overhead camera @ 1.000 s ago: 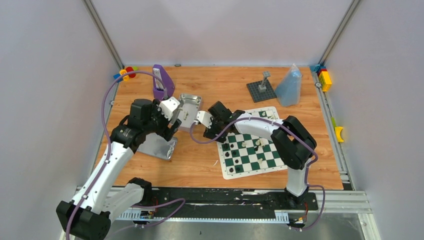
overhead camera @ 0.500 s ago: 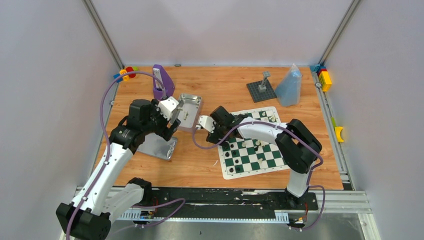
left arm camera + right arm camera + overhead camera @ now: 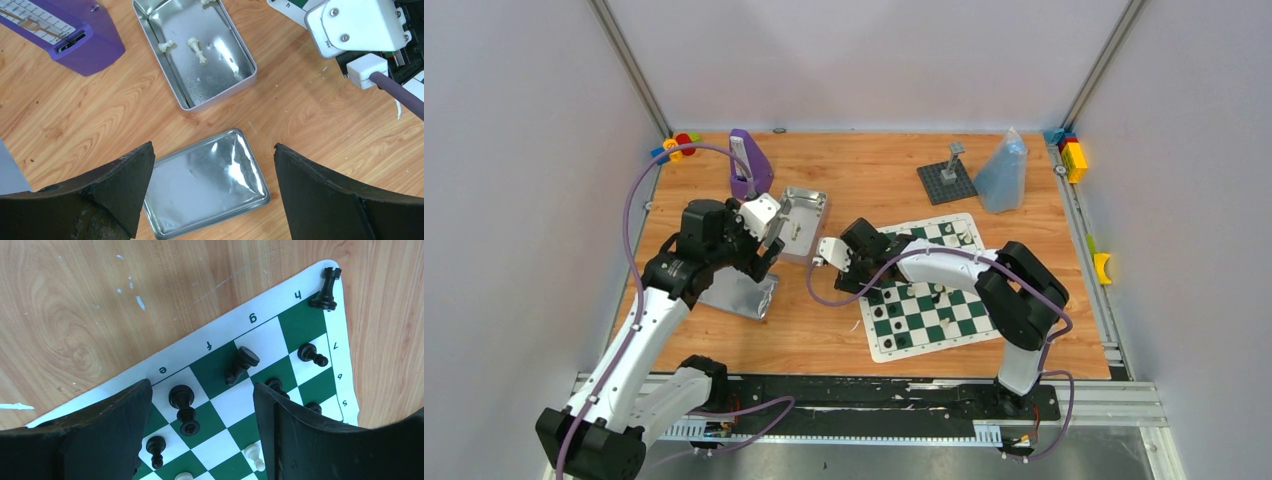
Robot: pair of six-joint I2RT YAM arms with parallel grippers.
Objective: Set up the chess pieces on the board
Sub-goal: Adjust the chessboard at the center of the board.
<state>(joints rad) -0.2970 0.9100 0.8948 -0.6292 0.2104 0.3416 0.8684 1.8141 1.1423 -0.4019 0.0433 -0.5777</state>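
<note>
Wooden worktop (image 3: pixel 824 335): your left end effector (image 3: pixel 214 150) hangs wide open, empty, above the tin lid (image 3: pixel 207 187); your right end effector (image 3: pixel 202 387), likewise, over the board's (image 3: pixel 227 402) black chess pieces (image 3: pixel 184 405).

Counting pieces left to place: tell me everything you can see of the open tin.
The tin is a shallow rectangular tray of shiny silver metal with rounded corners, lying open and flat on the wooden table. Two cream pieces lie toppled inside; a third shows partly at the view's edge. Its lid rests apart on the table, not touching it.
</note>
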